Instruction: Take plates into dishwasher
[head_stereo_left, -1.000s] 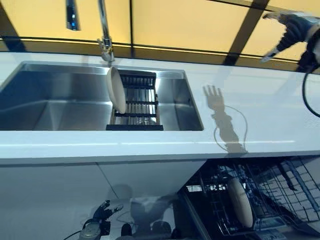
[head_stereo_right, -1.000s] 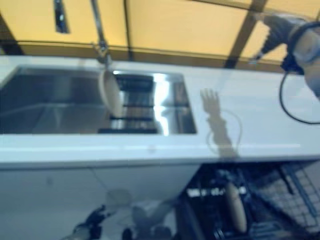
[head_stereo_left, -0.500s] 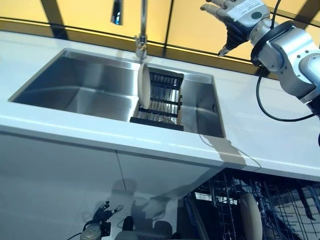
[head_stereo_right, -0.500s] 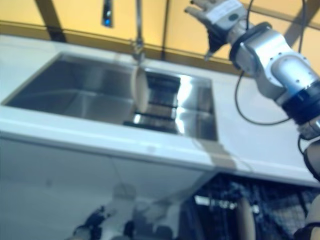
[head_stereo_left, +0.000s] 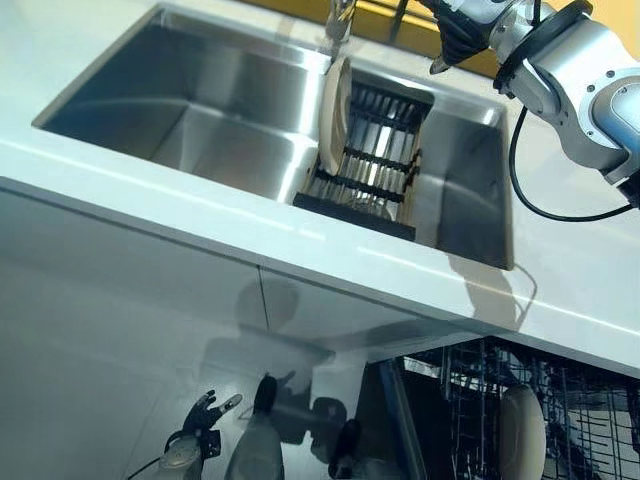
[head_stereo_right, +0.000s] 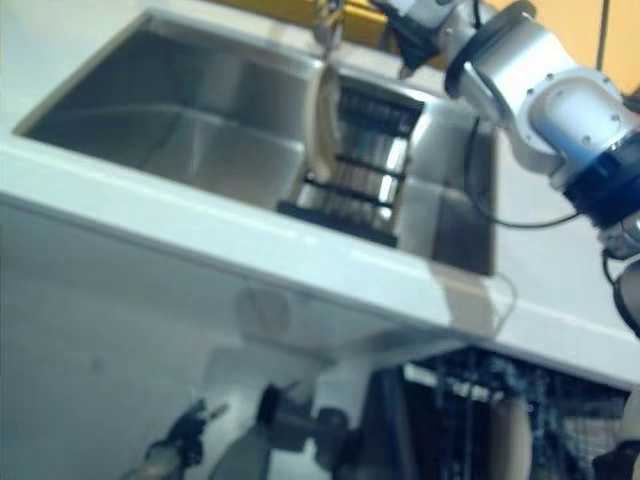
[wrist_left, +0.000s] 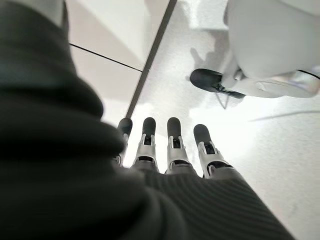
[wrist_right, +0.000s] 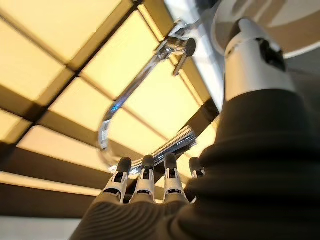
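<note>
- While the round cream plate (head_stereo_left: 333, 113) stands on edge in the black slatted rack (head_stereo_left: 366, 160) inside the stainless steel sink (head_stereo_left: 190, 110), the right hand (head_stereo_left: 462, 22) hovers above the rack's far end, fingers straight and spread, holding nothing.
- Another cream plate (head_stereo_left: 522, 432) stands in the dark wire dishwasher rack (head_stereo_left: 470, 400) below the white surface (head_stereo_left: 300, 240).
- The left hand (head_stereo_left: 197, 428) hangs low, fingers straight.

A cream plate (head_stereo_left: 334, 116) stands on edge at the left end of the black drying rack (head_stereo_left: 368, 168) set in my steel sink (head_stereo_left: 190, 110). Below the tabletop (head_stereo_left: 200, 215), a second cream plate (head_stereo_left: 521, 432) stands upright in the open dishwasher's wire rack (head_stereo_left: 470, 395).
</note>
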